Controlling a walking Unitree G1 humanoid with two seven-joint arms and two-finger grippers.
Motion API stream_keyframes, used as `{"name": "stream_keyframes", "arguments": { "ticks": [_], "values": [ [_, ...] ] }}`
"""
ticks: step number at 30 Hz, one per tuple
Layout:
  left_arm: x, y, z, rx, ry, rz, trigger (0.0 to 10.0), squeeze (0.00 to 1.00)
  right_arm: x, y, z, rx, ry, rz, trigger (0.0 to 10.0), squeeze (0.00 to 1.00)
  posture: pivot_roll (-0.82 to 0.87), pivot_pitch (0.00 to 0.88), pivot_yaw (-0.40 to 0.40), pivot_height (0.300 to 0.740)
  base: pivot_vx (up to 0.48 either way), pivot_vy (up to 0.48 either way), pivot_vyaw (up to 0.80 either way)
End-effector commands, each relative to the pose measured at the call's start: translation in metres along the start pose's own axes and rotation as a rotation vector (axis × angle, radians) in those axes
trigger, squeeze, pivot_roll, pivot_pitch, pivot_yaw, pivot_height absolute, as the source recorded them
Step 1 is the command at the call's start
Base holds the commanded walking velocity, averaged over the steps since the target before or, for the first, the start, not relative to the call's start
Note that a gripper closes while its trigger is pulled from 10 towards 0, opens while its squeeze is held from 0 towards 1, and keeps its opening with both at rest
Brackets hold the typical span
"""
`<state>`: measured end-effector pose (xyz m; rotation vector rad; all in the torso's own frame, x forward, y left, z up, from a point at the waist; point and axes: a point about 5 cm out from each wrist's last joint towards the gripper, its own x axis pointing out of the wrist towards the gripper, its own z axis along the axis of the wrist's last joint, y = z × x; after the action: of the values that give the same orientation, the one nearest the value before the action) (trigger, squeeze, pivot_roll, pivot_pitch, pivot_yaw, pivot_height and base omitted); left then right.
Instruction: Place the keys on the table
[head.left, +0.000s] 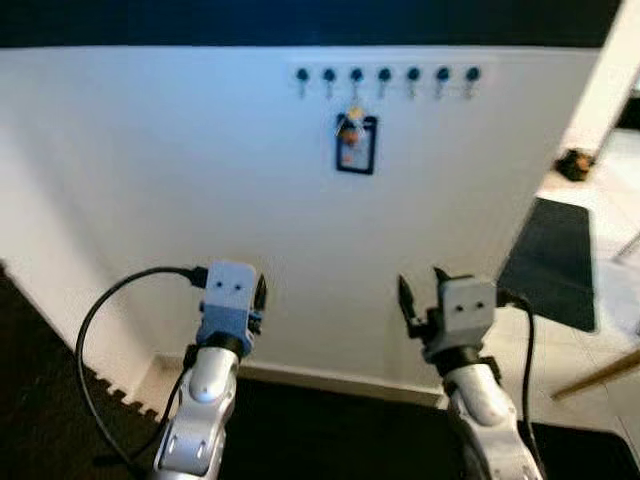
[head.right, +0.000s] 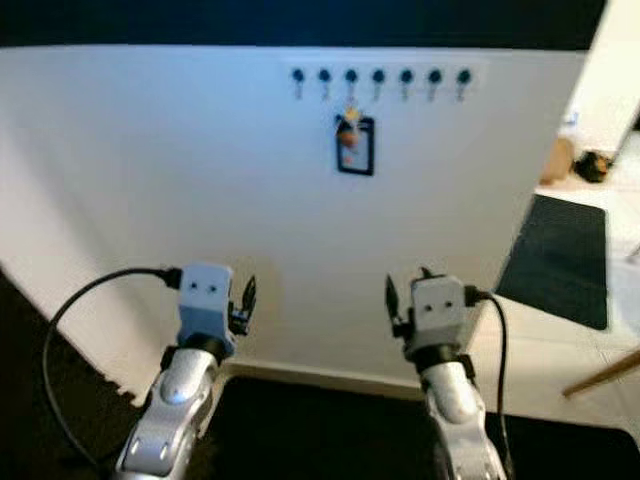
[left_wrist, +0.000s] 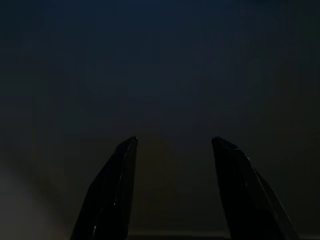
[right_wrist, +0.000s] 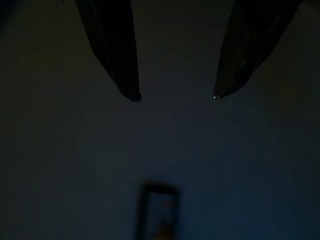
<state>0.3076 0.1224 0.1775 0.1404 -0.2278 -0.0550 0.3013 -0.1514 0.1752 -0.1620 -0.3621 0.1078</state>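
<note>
The keys (head.left: 355, 140) hang from a hook (head.left: 356, 75) on the wall, and the left hand (left_wrist: 172, 145) and right hand (right_wrist: 175, 95) wait below, open and empty.

Wall (head.left: 150, 180), centre of frame: smooth matt white, painted look. Hooks (head.left: 385, 76), upper middle: dark, rounded, slight sheen. Card holder (head.left: 356, 144) w/ keys under them: dark frame, material unclear (blurred). Arms, bottom: silver metal, semi-gloss; black rubbery cables. Left end effector (left_wrist: 172, 190) fingers: glossy black plastic. Mat (head.left: 560, 265), right: dark, matt, cloth-like. Floor lower right: pale smooth tile.
</note>
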Motion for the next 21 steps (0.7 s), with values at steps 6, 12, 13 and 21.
{"name": "stream_keyframes", "arguments": {
  "ticks": [6,12,13,21],
  "values": [
    [-0.0018,0.0002,-0.0057,0.013,0.029,-0.007,10.0,0.00,-0.0025,-0.0014,-0.0037,-0.002,0.017,-0.013,10.0,0.00,0.00,0.167,0.052,0.740,0.000,0.000,0.09],
    [-0.0018,-0.0010,-0.0060,0.008,0.030,-0.015,10.0,0.00,-0.0028,-0.0018,-0.0034,0.018,0.014,-0.021,10.0,0.00,0.00,0.165,0.053,0.740,0.000,0.000,0.00],
    [-0.0018,-0.0015,-0.0061,0.007,0.030,-0.018,10.0,0.00,-0.0027,-0.0018,-0.0035,0.019,0.014,-0.021,10.0,0.00,0.00,0.164,0.053,0.740,0.000,0.000,0.00],
    [-0.0011,-0.0033,-0.0046,0.002,0.026,-0.027,10.0,0.00,-0.0016,-0.0024,-0.0028,0.023,0.011,-0.023,10.0,0.00,-0.01,0.160,0.051,0.740,0.000,0.000,0.00]
  ]
}}
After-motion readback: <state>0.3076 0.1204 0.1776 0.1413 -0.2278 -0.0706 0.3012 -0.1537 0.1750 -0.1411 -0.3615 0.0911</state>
